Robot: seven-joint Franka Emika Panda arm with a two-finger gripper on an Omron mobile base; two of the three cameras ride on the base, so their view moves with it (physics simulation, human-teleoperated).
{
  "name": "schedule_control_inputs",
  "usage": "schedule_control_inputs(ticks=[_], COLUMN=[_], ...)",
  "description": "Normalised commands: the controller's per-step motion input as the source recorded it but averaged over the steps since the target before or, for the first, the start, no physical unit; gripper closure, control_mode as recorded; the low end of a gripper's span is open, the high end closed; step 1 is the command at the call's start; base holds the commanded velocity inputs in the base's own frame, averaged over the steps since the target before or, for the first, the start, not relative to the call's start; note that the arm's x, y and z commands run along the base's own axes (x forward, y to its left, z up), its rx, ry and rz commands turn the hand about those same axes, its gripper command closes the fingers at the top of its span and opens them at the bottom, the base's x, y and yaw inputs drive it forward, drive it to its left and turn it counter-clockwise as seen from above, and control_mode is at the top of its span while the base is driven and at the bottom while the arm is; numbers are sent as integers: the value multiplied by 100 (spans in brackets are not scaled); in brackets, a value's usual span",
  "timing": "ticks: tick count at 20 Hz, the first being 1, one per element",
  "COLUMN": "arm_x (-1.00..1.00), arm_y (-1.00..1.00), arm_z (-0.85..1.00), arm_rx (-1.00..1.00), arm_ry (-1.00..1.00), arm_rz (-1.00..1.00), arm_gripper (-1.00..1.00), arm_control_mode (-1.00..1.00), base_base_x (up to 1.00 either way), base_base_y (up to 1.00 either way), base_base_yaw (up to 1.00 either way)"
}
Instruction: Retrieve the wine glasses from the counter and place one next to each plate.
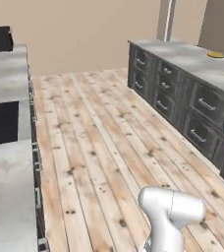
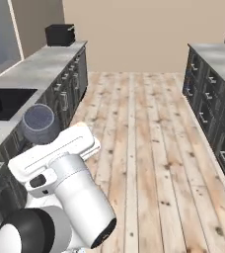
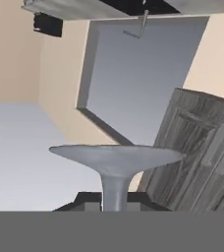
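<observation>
the white arm [image 2: 60, 197] fills the lower left of the right base view, its big rounded joint housings stacked from the bottom corner upward and a flat white hand section lying tilted across them near the left middle of the frame. in the left base view a bent white arm joint sits at the lower right, near the bottom edge. in the hand view the gripper [image 3: 115, 204] sits at bottom centre, its dark fingertips [image 3: 87, 203] closed tight on the stem of a wine glass [image 3: 115, 160], whose foot spreads wide above them.

Plank floor [image 1: 99, 147] between grey cabinets [image 1: 182, 98], peach wall [image 1: 84, 29]
</observation>
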Motion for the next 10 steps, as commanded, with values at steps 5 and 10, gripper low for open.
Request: schedule_control_inputs(ticks=[5,10], arm_x=[0,0], arm_y=[0,0], arm_z=[0,0], arm_rx=[0,0], arm_ry=[0,0], arm_rz=[0,0], arm_gripper=[100,100], arm_control_mode=[100,100], base_base_x=[-14,-30], base_base_y=[-32,-23], base_base_yaw=[-87,-79])
